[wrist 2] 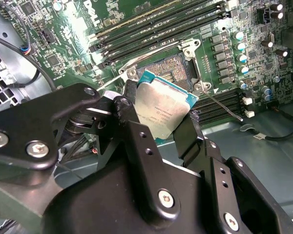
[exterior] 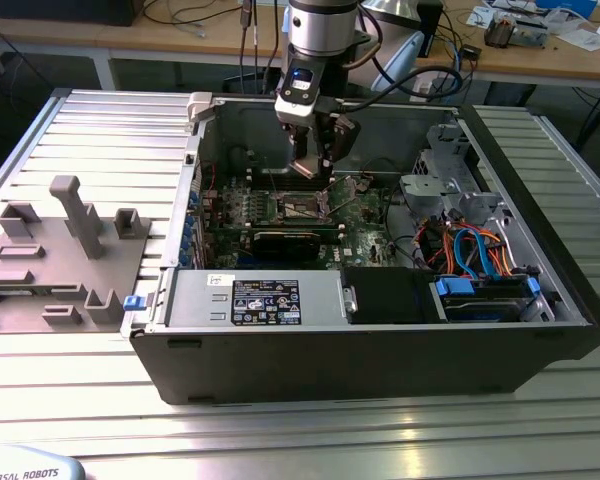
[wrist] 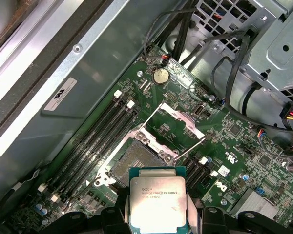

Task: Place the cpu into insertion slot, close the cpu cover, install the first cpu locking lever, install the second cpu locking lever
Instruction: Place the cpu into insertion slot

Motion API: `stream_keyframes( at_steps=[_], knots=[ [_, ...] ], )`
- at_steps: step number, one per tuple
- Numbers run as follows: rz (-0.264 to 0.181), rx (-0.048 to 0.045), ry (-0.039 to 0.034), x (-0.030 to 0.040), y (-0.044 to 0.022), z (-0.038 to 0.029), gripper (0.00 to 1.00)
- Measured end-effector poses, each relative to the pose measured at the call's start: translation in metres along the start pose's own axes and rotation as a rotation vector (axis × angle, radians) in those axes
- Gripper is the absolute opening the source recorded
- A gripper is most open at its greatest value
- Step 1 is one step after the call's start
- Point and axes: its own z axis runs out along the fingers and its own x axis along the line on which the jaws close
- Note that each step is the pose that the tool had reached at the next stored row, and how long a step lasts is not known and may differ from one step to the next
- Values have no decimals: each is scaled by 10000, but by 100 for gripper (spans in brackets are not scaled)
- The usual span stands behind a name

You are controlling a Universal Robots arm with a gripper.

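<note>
In the exterior view, the gripper hangs inside an open computer case lying on a ribbed metal table, directly over the green motherboard and the insertion slot. A printed white label sits on the power supply at the case's near edge, and a grey parts fixture rests on the table at the exterior view's left. In the second wrist view, the two black fingers are clenched on opposite edges of the cpu, parted only by the width of the chip. Its dull silver top faces the camera and carries faint lines of print, and its green border shows along the edges. The chip is square, with one corner turned toward the slot. It hangs above the board just beside the bare slot, not seated. A thin locking lever lies unlatched by the socket rim, with long memory slots running beyond. In the first wrist view, the chip lies flat between the fingertips, its far edge just short of the dark socket. The cpu cover stands swung open on the far side. A white sticker marks the case wall, and a coin battery sits on the board.
</note>
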Motion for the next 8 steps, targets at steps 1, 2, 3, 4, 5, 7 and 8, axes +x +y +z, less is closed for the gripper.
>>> stream_keyframes(
  at_steps=[1,2,3,4,5,7,8],
  knots=[
    [32,2,0,0,0,4,55],
    [58,3,-1,0,0,6,55],
    [61,3,0,0,0,6,55],
    [65,3,0,0,0,6,55],
    [73,4,-1,0,0,6,55],
    [98,5,-1,0,0,7,55],
    [110,6,-1,0,0,7,55]
  ],
)
